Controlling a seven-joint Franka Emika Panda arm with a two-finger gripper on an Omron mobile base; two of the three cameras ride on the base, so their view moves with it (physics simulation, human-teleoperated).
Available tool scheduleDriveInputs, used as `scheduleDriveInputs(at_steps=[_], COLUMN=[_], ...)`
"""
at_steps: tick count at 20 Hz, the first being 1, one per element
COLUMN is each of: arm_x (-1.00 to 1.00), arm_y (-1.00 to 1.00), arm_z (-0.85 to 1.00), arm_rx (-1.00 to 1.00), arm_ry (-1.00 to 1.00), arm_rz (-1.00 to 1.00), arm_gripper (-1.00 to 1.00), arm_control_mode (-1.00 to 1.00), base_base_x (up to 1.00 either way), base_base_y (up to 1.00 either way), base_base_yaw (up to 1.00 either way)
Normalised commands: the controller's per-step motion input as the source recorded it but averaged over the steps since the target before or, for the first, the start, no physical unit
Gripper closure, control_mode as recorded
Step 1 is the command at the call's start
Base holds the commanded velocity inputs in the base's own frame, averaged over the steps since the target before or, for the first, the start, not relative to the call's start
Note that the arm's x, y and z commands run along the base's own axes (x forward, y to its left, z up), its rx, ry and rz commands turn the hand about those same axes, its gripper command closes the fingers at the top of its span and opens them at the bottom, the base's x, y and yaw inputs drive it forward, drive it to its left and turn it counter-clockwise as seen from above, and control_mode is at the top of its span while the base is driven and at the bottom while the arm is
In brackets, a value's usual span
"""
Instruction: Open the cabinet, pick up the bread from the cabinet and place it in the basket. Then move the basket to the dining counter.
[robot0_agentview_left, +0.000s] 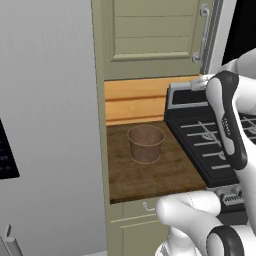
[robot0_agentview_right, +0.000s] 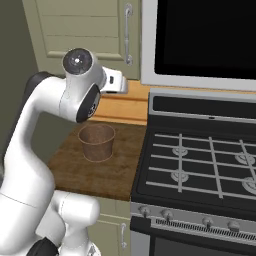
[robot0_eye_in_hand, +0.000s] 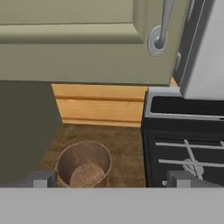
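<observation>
On the worktop (robot0_agentview_left: 150, 177), basket (robot0_agentview_left: 146, 143) beside stove (robot0_agentview_left: 210, 145).

Glossy white arm (robot0_agentview_right: 30, 150) segments, dark rounded joints

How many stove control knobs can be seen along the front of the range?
4, in a row on the stove front panel in the right base view: knobs at and. More may sit past the right edge.
</observation>
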Motion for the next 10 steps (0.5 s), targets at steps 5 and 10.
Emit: scheduleDriveInputs(at_steps=[5,10], arm_x=[0.23,0.16], arm_y=[-0.11,0.00], arm_z=[0.66,0.61], arm_rx=[0.00,0.02], arm_ry=[-0.03,0.00], arm_rz=[0.00,-0.03], arm_gripper=[-1.00,-1.00], arm_control_mode=[-1.00,-1.00], base_base_x=[0.00,0.00], base_base_y=[0.00,0.00], base_base_yaw=[0.00,0.00])
